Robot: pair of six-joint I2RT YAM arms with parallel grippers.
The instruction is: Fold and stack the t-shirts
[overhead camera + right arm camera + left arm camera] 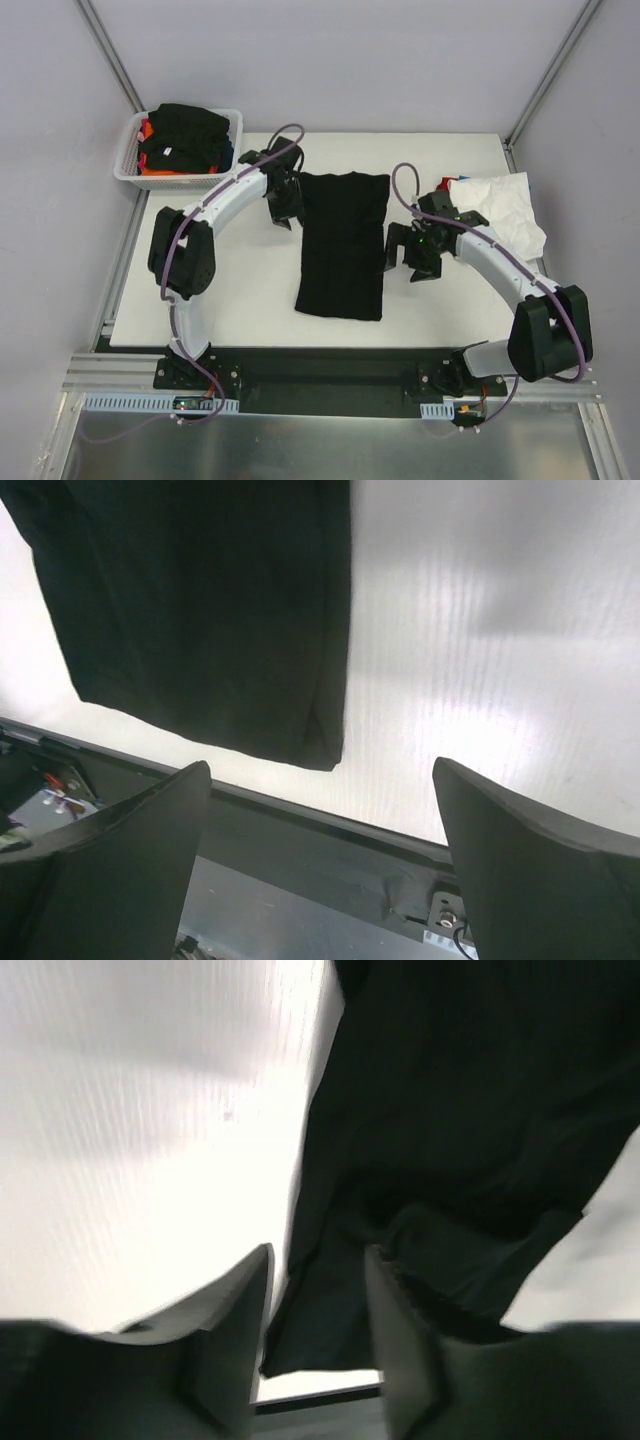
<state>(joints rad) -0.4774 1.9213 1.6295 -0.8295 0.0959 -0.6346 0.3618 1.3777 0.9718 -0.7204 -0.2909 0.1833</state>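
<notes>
A black t-shirt [342, 245] lies folded into a long strip in the middle of the white table [230, 300]. My left gripper [284, 208] hovers at its upper left edge. In the left wrist view its jaws [318, 1255] stand partly open, with the black cloth [470, 1110] showing in the gap, loose. My right gripper [403, 255] sits just right of the strip, wide open and empty [320, 770]; the shirt's lower corner [200, 600] lies beyond its fingers. A crumpled white t-shirt [503, 208] rests at the right edge.
A white mesh basket [128, 170] at the back left holds black, orange, red and blue shirts. The table's near edge meets a black rail [330, 380] with the arm bases. Grey walls close in both sides.
</notes>
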